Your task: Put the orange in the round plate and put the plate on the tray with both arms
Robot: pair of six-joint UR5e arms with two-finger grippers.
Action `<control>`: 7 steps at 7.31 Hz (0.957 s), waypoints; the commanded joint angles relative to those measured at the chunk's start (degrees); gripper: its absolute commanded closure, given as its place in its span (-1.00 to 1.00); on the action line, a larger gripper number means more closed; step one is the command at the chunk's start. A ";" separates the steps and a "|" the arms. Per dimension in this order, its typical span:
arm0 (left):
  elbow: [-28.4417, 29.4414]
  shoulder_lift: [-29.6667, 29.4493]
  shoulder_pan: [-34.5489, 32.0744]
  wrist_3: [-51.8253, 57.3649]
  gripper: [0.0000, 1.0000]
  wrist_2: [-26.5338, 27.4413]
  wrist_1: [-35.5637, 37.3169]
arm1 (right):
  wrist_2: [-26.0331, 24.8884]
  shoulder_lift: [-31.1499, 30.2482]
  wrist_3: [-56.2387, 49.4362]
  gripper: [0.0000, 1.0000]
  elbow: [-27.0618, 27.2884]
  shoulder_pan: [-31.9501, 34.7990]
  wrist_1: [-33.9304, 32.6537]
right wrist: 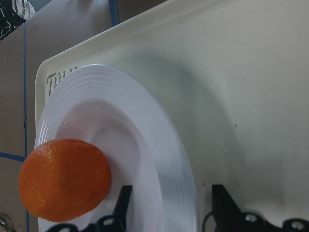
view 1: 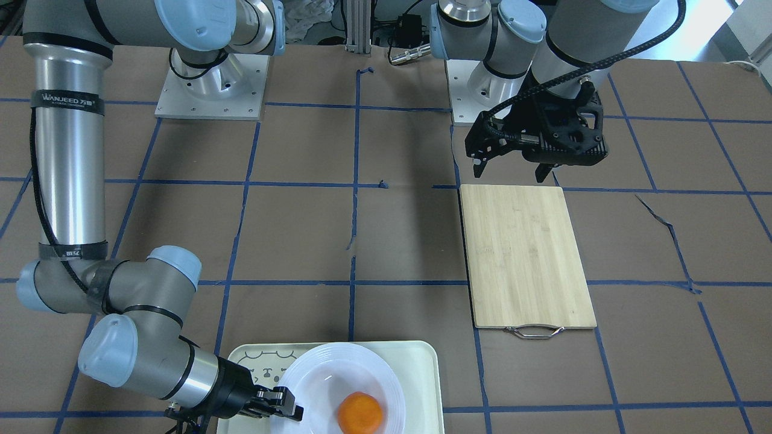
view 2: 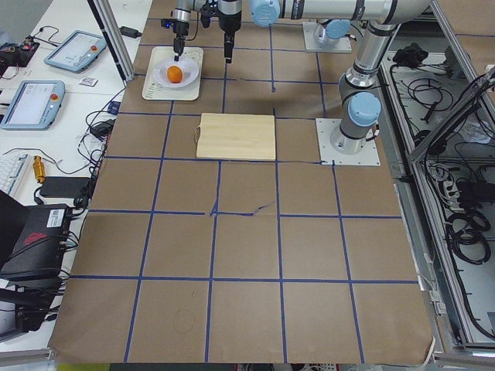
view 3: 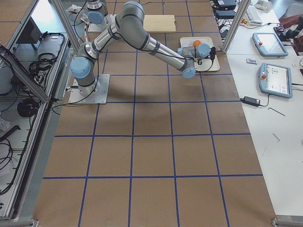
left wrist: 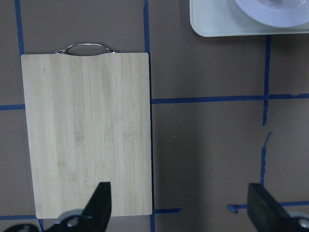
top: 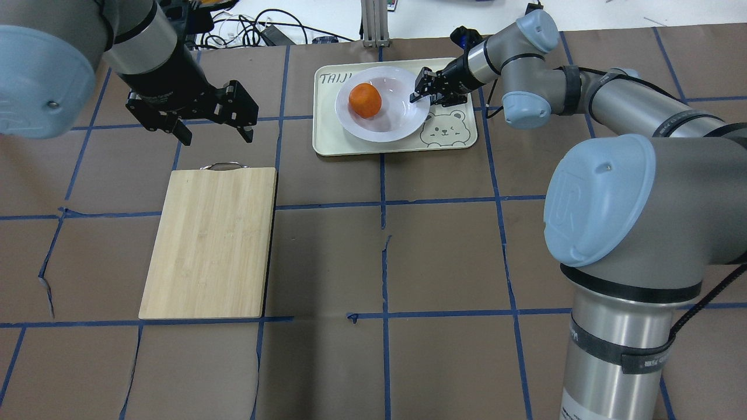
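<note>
Now placement is near complete: the round plate [top: 397, 116] with the orange [top: 365, 100] rests on the tray [top: 332, 143]; my right hand [top: 417, 92] straddles the plate rim with fingers apart, clamping nothing; my left hand [top: 217, 139] is spread wide and empty; next, retract the right hand without dragging the rim

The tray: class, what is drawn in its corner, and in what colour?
A grey-outline bear face on the cream tray, best seen in the overhead view.

Brown table [top: 443, 262], cream tray [top: 350, 147], wooden cutting board [top: 210, 242] lying apart
</note>
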 commanded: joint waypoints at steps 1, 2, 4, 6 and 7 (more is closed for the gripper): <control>-0.02 0.00 0.00 0.00 -1.00 0.00 0.00 | -4.91 -0.84 -0.79 -1.00 -0.55 0.00 0.09; -0.02 0.00 0.00 0.00 -1.00 0.00 0.00 | -9.74 -2.58 -1.32 -1.00 -0.46 0.00 0.53; -0.02 0.00 0.00 0.00 -1.00 0.00 0.00 | -13.98 -9.94 -1.42 -1.00 -0.55 -0.09 15.23; -0.11 0.00 0.00 0.00 -1.00 0.00 0.00 | -22.23 -17.06 -1.33 -1.00 0.15 0.00 28.13; -0.11 0.00 0.00 0.00 -1.00 0.00 0.00 | -25.49 -21.97 -1.33 -1.00 0.24 0.00 36.83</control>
